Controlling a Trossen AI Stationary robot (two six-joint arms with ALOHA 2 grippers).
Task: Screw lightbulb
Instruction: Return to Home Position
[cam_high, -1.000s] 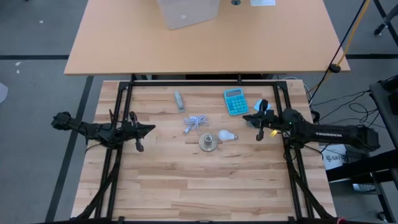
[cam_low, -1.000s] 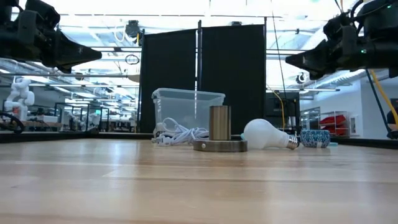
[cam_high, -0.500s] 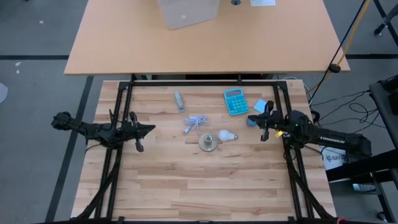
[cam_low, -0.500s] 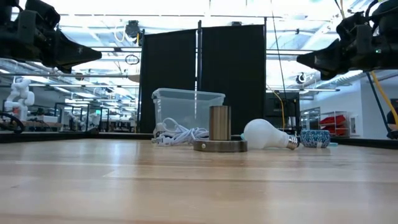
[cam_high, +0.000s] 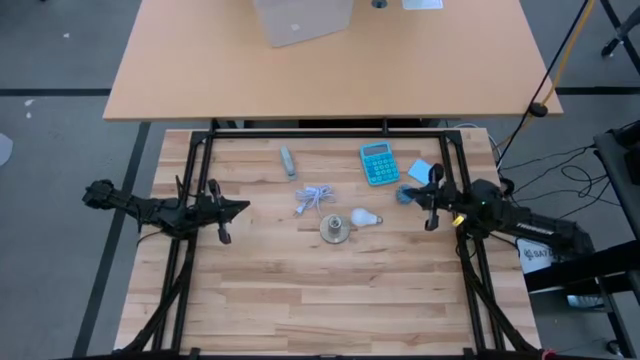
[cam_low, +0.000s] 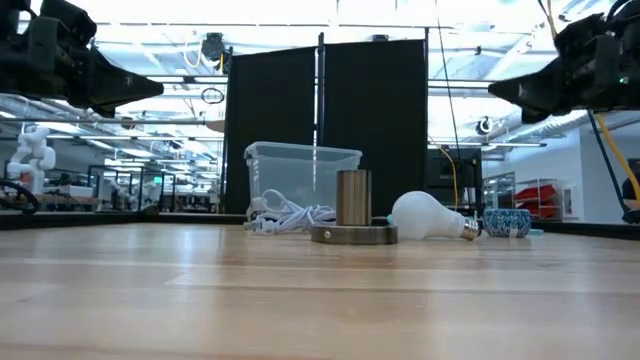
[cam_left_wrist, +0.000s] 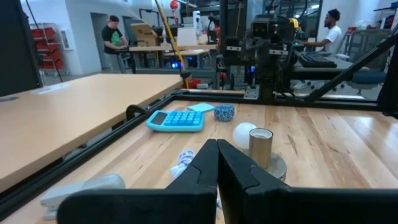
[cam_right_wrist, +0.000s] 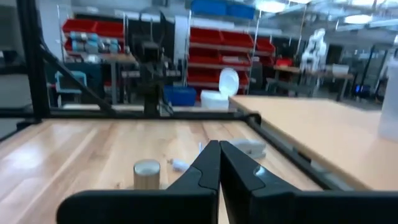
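The white lightbulb (cam_high: 364, 217) lies on its side on the wooden table, its silvery screw end (cam_low: 469, 231) pointing toward the table's right edge. Just to its left stands the round metal socket base (cam_high: 335, 231) with its upright brass tube (cam_low: 353, 197). The white coiled cable (cam_high: 315, 198) lies behind the base. My left gripper (cam_high: 245, 207) hovers shut and level above the table, left of the base. My right gripper (cam_high: 412, 191) hovers shut and level, right of the bulb. Both grippers hang well above the table (cam_low: 158, 88) (cam_low: 493, 91) and hold nothing.
A blue calculator (cam_high: 378, 163), a blue sticky note (cam_high: 420, 170) and a small blue tape roll (cam_left_wrist: 224, 112) lie at the far right. A grey stapler-like thing (cam_high: 288, 160) lies at the far middle. A black frame (cam_high: 300, 133) borders the table. The near half is bare wood.
My right gripper has drawn back toward the table's right edge, away from the lightbulb, staying shut and at the same height. The bulb, the base and the cable have kept their places.
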